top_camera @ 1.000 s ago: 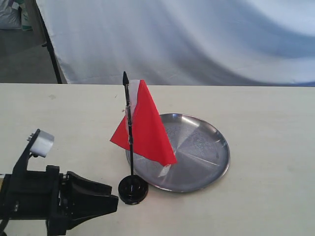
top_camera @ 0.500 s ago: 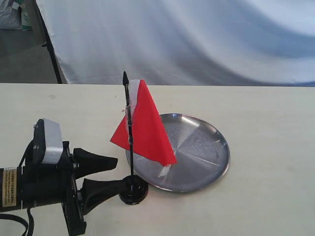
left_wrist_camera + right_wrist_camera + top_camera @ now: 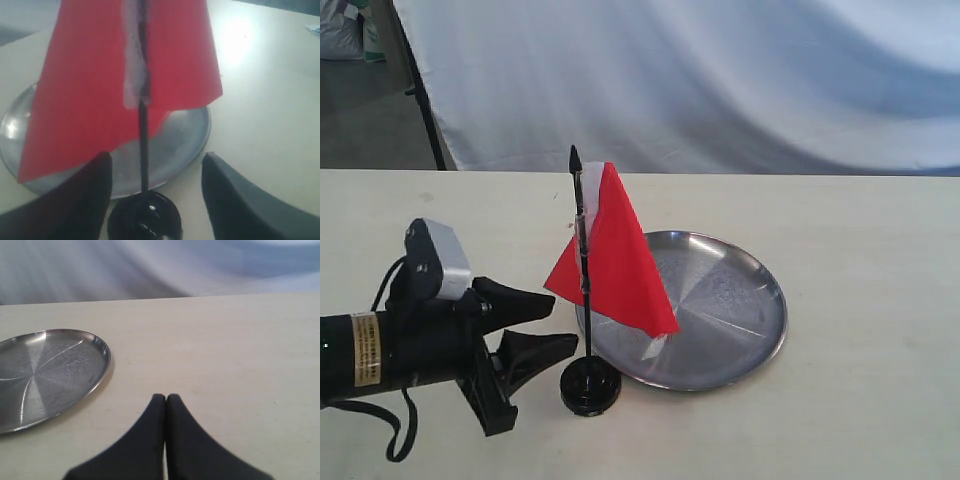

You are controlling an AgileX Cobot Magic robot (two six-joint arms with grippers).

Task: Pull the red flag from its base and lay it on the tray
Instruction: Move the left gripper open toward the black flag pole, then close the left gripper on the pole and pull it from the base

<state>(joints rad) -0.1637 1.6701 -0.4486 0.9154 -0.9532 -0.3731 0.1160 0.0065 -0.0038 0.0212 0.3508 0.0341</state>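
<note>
Your left gripper (image 3: 563,320), jaws half open, hovers just left of the base (image 3: 590,386). The red flag (image 3: 620,262) stands upright in that base, just beside the tray (image 3: 745,300)'s near-left rim. Your right gripper (image 3: 166,398), fingers pressed together and empty, hangs over the table (image 3: 225,350).

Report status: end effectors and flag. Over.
Left end effector open, just short of the pole. Right end effector shut. Red flag upright in base. No obstruction seen.
</note>
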